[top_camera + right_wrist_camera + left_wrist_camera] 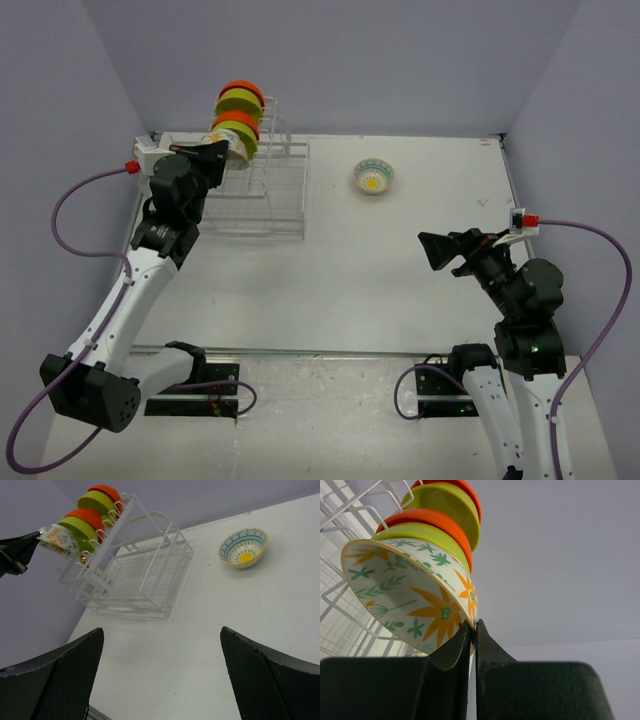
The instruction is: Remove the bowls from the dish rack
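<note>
The bowls (pixel 240 112) stand on edge in the upright slots of the dish rack (pixel 262 195), so each can likely be drawn out by its rim; hence the left gripper (pixel 474 626) is clamped on the rim of the floral bowl (pixel 410 592), nearest of the row, just ahead of the orange and lime-green bowls (pixel 445 515); the left arm (pixel 130 290) stretches far forward to the rack's left end; the right gripper (pixel 161 630), jaws wide and empty, hovers over the counter (pixel 380 290), well apart from a patterned bowl (pixel 373 176) lying there.
</note>
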